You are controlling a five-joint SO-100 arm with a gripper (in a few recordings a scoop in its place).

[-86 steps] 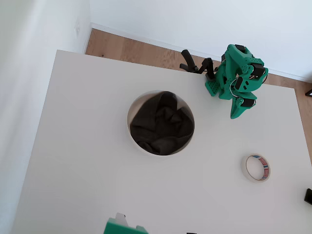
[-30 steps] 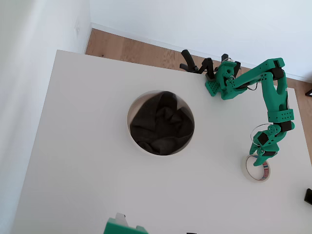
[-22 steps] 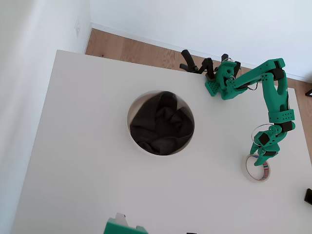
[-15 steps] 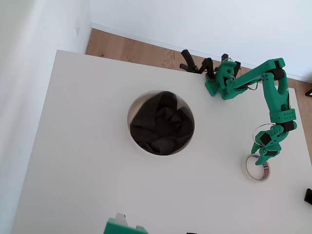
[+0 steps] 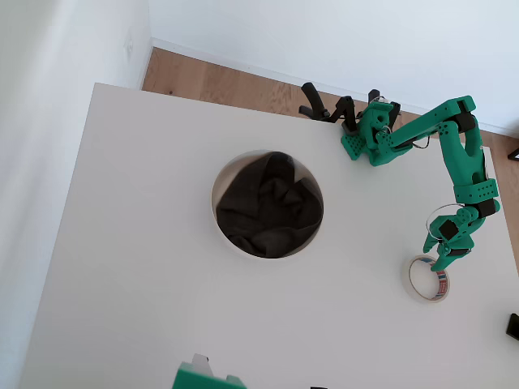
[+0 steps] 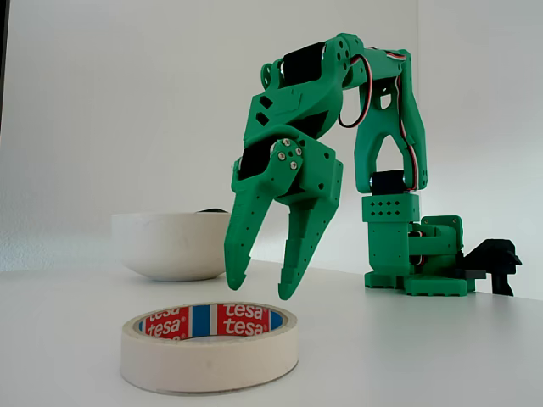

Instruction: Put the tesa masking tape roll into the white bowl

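Observation:
The tesa masking tape roll [image 5: 427,278] [image 6: 209,348] lies flat on the white table, at the right in the overhead view, its red and blue core print showing. My green gripper [image 5: 448,259] [image 6: 259,290] hangs open just above the roll's rim, fingers pointing down, touching nothing and holding nothing. The white bowl [image 5: 216,215] [image 6: 165,246] with its dark cloth lining stands in the middle of the table, well to the left of the tape in the overhead view.
The arm's base [image 5: 366,138] [image 6: 414,254] is clamped at the table's far edge beside black clamps [image 5: 323,104]. A small black object [image 5: 512,325] sits at the right table edge, close to the tape. A wall runs behind the table.
The arm has unfolded from its base and reached out over the tape roll. Over the last second the open gripper drifted slightly right above the roll. Tape and bowl have not moved.

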